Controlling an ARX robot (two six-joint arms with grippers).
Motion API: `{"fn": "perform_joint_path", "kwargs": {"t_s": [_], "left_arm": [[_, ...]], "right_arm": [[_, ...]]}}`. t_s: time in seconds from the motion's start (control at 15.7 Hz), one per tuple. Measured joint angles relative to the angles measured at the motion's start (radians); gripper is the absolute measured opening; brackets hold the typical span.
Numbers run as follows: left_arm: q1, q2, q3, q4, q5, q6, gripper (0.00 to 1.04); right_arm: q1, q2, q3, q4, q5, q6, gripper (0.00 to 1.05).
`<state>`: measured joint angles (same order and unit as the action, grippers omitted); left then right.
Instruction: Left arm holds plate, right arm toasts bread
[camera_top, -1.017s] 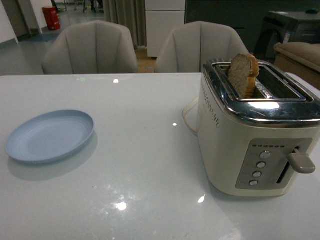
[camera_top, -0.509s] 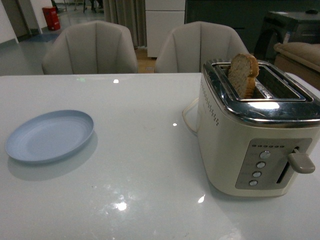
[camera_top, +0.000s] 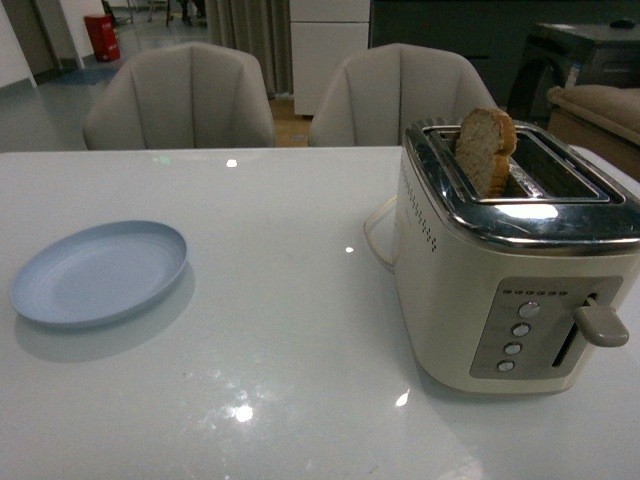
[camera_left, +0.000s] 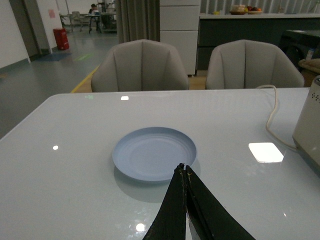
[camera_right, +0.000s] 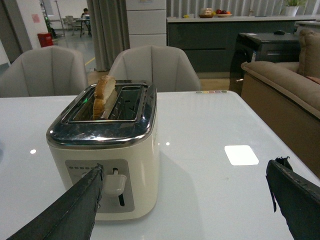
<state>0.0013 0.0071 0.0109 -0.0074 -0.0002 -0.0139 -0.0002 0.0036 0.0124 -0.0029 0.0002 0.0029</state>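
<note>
Nearest you, your left gripper (camera_left: 184, 169) hangs high above the table, still well back from the plate, with its black fingers (camera_left: 172, 210) pressed together and holding nothing; from that spot it looks lined up to open and take the rim, which I judge to be the left arm's share of the job. Your right gripper (camera_right: 185, 192) is spread wide, one finger (camera_right: 75, 207) low in front of the toaster's control panel and the other well off to the side, empty; that stance suggests it is squared up to the toaster, either for the lever or for the slice above.

The plate (camera_top: 100, 272) lies flat and bare on the white table (camera_top: 280, 330), well apart from the toaster, on the left arm's side; that placing keeps each arm to its own half. The toaster (camera_top: 505, 270) stands on the right arm's side, panel and lever (camera_top: 600, 325) turned toward you, so the lever is within easy reach; the lever sits high in its slot, which I read as not pressed down.

The bread (camera_top: 485, 150) stands upright in the toaster's left slot, rounded crust end up and clear above the chrome top, so toasting looks not yet begun, or else finished and popped; I cannot tell which.

On writing: the panel shows a row of small marks and four round buttons (camera_top: 518, 329), too small to read; no brand is legible. Beyond the table stand two pale chairs (camera_top: 180, 100).
</note>
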Motion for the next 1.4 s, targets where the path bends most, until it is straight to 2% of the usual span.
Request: {"fn": "perform_joint_path", "kwargs": {"t_s": [0.32, 0.76, 0.89, 0.95, 1.4], "left_arm": [[0.0, 0.0, 0.0, 0.004, 0.0, 0.0, 0.04], [0.0, -0.001, 0.0, 0.004, 0.0, 0.0, 0.71], [0.0, -0.001, 0.0, 0.004, 0.0, 0.0, 0.94], [0.0, 0.0, 0.0, 0.004, 0.0, 0.001, 0.99], [0.0, 0.0, 0.0, 0.004, 0.0, 0.001, 0.98]], "right_arm": [[0.0, 0.0, 0.0, -0.001, 0.0, 0.0, 0.98], [0.0, 0.0, 0.0, -0.001, 0.0, 0.0, 0.98], [0.0, 0.0, 0.0, -0.001, 0.0, 0.0, 0.98], [0.0, 0.0, 0.0, -0.001, 0.0, 0.0, 0.98], [0.0, 0.0, 0.0, -0.001, 0.0, 0.0, 0.98]]}}
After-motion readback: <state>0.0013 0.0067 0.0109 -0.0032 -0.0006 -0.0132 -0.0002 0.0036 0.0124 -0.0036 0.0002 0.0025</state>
